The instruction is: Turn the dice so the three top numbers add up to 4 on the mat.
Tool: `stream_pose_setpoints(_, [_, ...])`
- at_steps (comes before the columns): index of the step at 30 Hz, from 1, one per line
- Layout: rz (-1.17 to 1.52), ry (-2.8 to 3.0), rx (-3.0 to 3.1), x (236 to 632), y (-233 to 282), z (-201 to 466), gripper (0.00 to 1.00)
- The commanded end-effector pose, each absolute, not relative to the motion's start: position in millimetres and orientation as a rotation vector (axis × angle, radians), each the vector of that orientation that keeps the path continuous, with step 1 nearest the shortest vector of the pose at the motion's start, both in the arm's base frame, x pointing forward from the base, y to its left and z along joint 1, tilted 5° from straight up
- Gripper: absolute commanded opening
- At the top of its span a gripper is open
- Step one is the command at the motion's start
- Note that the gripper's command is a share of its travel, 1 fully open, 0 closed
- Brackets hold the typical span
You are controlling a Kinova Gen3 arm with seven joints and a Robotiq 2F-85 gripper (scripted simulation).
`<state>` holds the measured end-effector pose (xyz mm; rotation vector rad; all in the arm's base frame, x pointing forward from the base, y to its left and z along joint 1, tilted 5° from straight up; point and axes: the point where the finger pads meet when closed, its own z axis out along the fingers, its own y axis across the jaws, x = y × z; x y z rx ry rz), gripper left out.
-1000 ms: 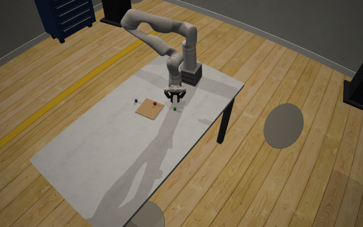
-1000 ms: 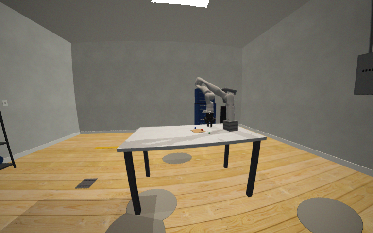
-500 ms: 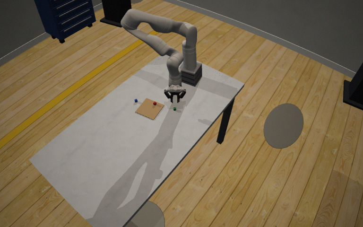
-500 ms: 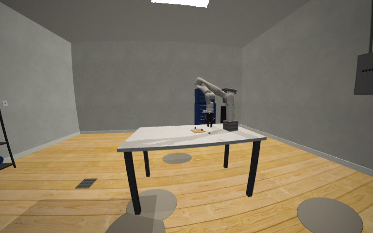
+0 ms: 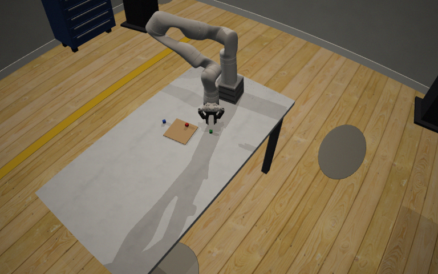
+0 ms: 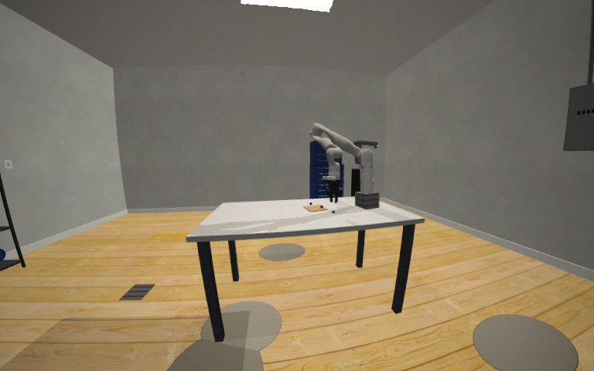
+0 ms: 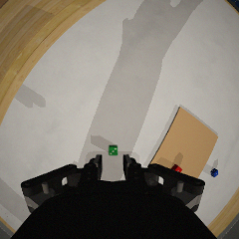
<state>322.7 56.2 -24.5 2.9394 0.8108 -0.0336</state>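
The gripper (image 5: pixel 211 120) hung above the table (image 5: pixel 113 190), close to the edge where the arm's base block (image 5: pixel 239 88) was mounted. Its fingers were narrowed to a partial gap with nothing between them. This looked like a pre-set width suited to a small cube, taken up before descent.

The green die (image 7: pixel 113 149) lay on the bare table surface, directly ahead of the fingertips in the wrist view and apart from them. It sat just off the mat (image 5: pixel 175 135), on the side nearer the base block. The red die (image 5: pixel 186 124) rested on the mat, near the mat corner closest to the arm. The blue die (image 5: pixel 163 120) lay off the mat on the opposite side, towards the long edge of the table that faces the yellow floor line (image 5: pixel 78 112).

Two dice were therefore outside the mat, so the task was judged to be at an early stage. The gripper's position suggested the green die was the next object to be taken. Pip counts could not be read on any die at this resolution.
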Motion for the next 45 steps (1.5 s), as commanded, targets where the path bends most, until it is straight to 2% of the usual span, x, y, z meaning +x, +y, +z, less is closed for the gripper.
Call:
stream_pose_setpoints(1, [-0.034, 0.812, 2.94, 322.6, 56.3, -25.7, 0.31])
stream_pose_setpoints(45, [-0.034, 0.812, 2.939, 324.1, 51.4, -72.7, 0.31])
